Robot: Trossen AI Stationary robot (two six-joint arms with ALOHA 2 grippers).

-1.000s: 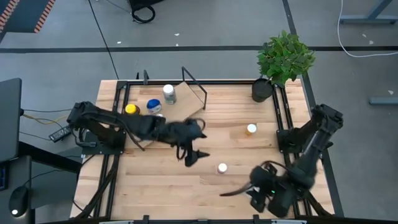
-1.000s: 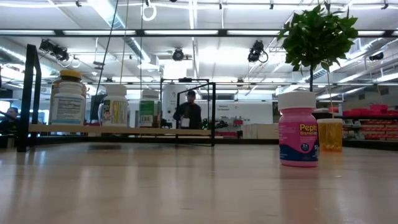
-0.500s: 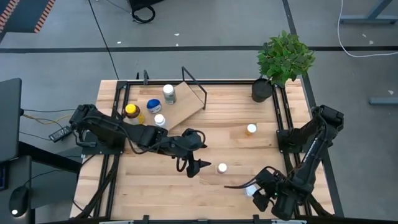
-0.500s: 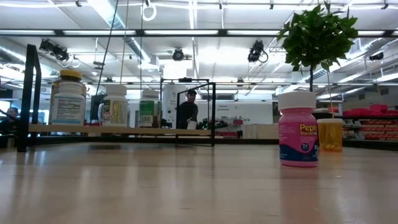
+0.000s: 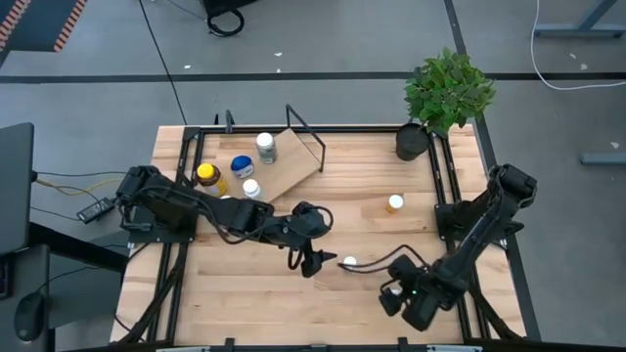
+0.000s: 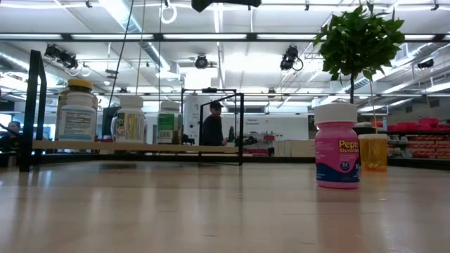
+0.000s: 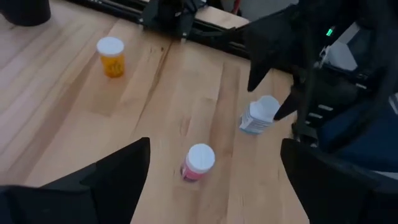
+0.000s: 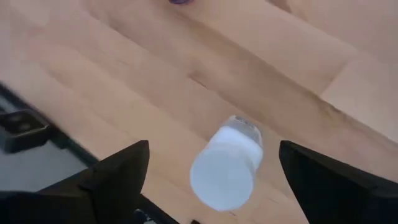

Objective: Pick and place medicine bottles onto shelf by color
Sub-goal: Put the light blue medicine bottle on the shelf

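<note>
- Spreading wide and empty, the right gripper (image 5: pixel 399 293) hangs at the near right table (image 5: pixel 245 293) edge over an upright white bottle (image 8: pixel 225 164).
- Standing wide open too, the left gripper (image 5: pixel 311 262) hovers mid-table just left of an upright pink bottle (image 7: pixel 198 163), bare wood around it.
- Farther left, the shelf (image 5: pixel 289 166) carries four upright bottles (image 5: pixel 265 147).
- An orange bottle (image 5: pixel 394 203) stands alone, right of centre.

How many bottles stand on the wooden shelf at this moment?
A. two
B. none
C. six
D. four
D: the high view shows four bottles on the shelf: the yellow-capped bottle, the blue bottle and two white-capped bottles.
</note>
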